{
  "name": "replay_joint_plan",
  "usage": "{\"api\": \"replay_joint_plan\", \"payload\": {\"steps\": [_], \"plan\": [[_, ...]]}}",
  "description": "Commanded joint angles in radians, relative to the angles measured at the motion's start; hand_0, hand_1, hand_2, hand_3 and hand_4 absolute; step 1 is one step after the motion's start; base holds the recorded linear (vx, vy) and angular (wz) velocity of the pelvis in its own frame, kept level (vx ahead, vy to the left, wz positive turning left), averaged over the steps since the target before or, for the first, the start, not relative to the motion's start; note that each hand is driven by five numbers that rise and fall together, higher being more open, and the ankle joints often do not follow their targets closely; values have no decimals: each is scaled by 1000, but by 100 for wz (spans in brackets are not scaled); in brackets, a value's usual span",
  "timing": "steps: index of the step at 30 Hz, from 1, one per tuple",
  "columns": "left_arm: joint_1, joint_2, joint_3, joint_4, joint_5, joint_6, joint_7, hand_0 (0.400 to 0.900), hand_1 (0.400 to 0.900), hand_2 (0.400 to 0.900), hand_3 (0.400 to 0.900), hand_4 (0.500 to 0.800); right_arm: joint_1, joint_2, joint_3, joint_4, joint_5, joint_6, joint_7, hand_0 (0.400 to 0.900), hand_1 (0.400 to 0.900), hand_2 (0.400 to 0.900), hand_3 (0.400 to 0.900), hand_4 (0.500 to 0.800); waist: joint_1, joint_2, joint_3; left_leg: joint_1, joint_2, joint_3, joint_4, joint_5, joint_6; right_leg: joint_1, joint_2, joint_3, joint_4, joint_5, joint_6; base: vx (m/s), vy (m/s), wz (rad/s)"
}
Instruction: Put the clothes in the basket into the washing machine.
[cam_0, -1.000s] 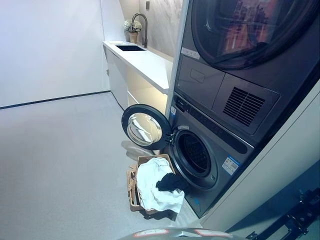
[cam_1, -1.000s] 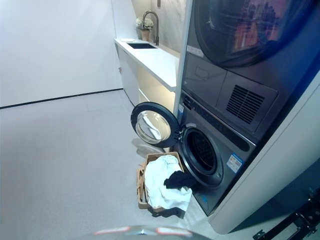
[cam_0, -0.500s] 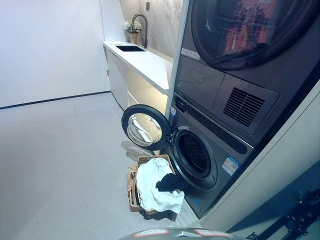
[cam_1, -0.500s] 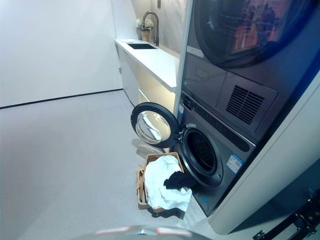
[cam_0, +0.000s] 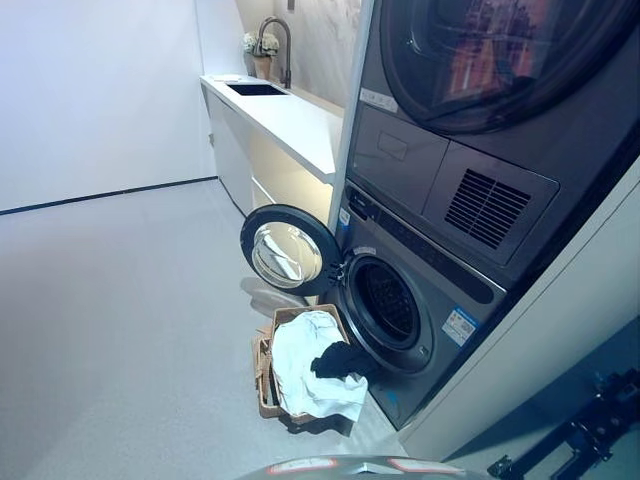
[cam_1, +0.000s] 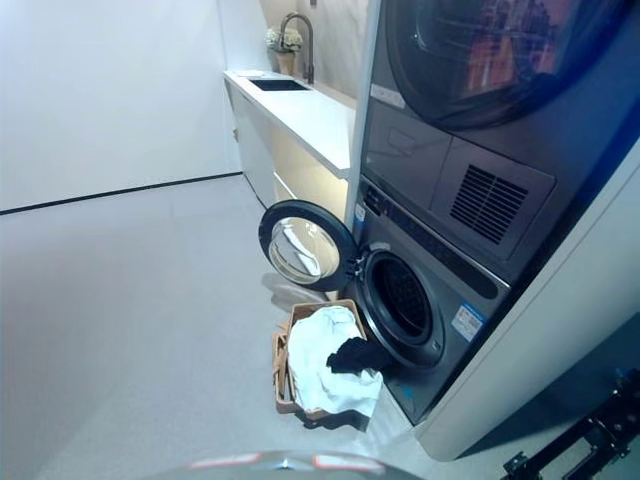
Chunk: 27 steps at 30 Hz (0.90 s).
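A brown wicker basket (cam_0: 266, 372) stands on the floor in front of the washing machine (cam_0: 430, 300). It holds a white cloth (cam_0: 305, 365) that spills over its near edge and a black garment (cam_0: 338, 361) draped toward the machine's drum opening (cam_0: 389, 303). The round door (cam_0: 287, 251) hangs open to the left of the opening. Neither hand shows in either eye view.
A dryer (cam_0: 480, 90) is stacked on top of the washing machine. A white counter (cam_0: 290, 120) with a sink (cam_0: 255, 89), a faucet (cam_0: 283, 45) and a small plant (cam_0: 257, 48) runs along the wall beyond. Grey floor (cam_0: 120, 320) stretches to the left.
The whole picture has shifted slightly, so the camera has moved. The basket, clothes and door stand as before.
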Motion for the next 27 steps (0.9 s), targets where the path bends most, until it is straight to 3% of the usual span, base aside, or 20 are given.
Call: {"api": "replay_joint_plan", "payload": {"steps": [1, 4, 10, 12, 14, 17, 19, 20, 22, 24, 27], "plan": [[-100, -55, 20, -19, -49, -11, 25, 900, 900, 900, 900, 800, -113, -98, 24, -7, 24, -30, -26, 900, 900, 900, 900, 800, 7, 113, 167, -8, -4, -18, 133, -164, 2, -9, 60, 37, 137, -176, 10, 52, -135, -5], [-105, -60, 21, -34, -67, -17, 24, 900, 900, 900, 900, 800, -117, -110, 24, -12, 28, -32, -27, 900, 900, 900, 900, 800, 3, 111, 191, -60, 0, -18, 268, -184, -5, -18, 58, 42, 181, -204, -8, 69, -167, 4], [-128, -64, 20, -88, -138, -39, 24, 900, 900, 900, 900, 800, -125, -149, 22, -45, 42, -45, -34, 900, 900, 900, 900, 800, 8, 97, 288, -336, 26, -65, 753, -77, -36, -33, 56, 37, 266, -258, -67, 62, -189, 15], [-131, -64, 20, -102, -160, -46, 28, 900, 900, 900, 900, 800, -130, -157, 20, -50, 54, -48, -42, 900, 900, 900, 900, 800, 4, 102, 307, -409, 11, -72, 744, -100, -27, -44, 46, 33, 285, -273, -70, 122, -23, 14], [-119, -66, 28, -111, -169, -52, 35, 900, 900, 900, 900, 800, -133, -164, 18, -53, 58, -51, -52, 900, 900, 900, 900, 800, 5, 115, 313, -436, -7, -51, 592, -114, -19, -22, 42, 37, 263, -291, -56, 282, 77, -3], [-103, -69, 37, -99, -199, -60, 55, 900, 900, 900, 900, 800, -137, -164, 27, -57, 51, -56, -60, 900, 900, 900, 900, 800, 17, 133, 321, -443, -9, -108, 294, 6, -39, 16, 48, 41, 221, -296, -43, 349, 129, -12], [-103, -65, 48, -84, -209, -63, 64, 900, 900, 900, 900, 800, -146, -165, 34, -57, 51, -62, -65, 900, 900, 900, 900, 800, 27, 134, 316, -455, -12, -164, 152, 48, -59, 46, 45, 48, 180, -300, -27, 445, 191, -21], [-94, -63, 53, -73, -212, -66, 72, 900, 900, 900, 900, 800, -146, -167, 34, -53, 48, -62, -69, 900, 900, 900, 900, 800, 33, 130, 305, -472, -11, -180, 132, 67, -67, 72, 33, 54, 159, -304, -14, 558, 247, -37], [-83, -56, 62, -49, -201, -52, 64, 900, 900, 900, 900, 800, -138, -158, 30, -50, 41, -60, -65, 900, 900, 900, 900, 800, 38, 114, 284, -476, -6, -161, 179, 70, -47, 104, 7, 65, 129, -309, 0, 565, 289, -34], [-97, -39, 60, -50, -197, -57, 66, 900, 900, 900, 900, 800, -159, -148, 20, -65, 68, -71, -65, 900, 900, 900, 900, 800, 54, 66, 269, -599, -34, -143, 336, -2, -7, 70, -46, 81, 113, -277, 38, 533, 365, -48], [-107, -23, 59, -51, -196, -57, 63, 900, 900, 900, 900, 800, -168, -144, 20, -78, 78, -76, -61, 900, 900, 900, 900, 800, 60, 46, 249, -616, -45, -132, 364, -41, 19, 34, -63, 91, 130, -241, 55, 419, 284, -22]]}}
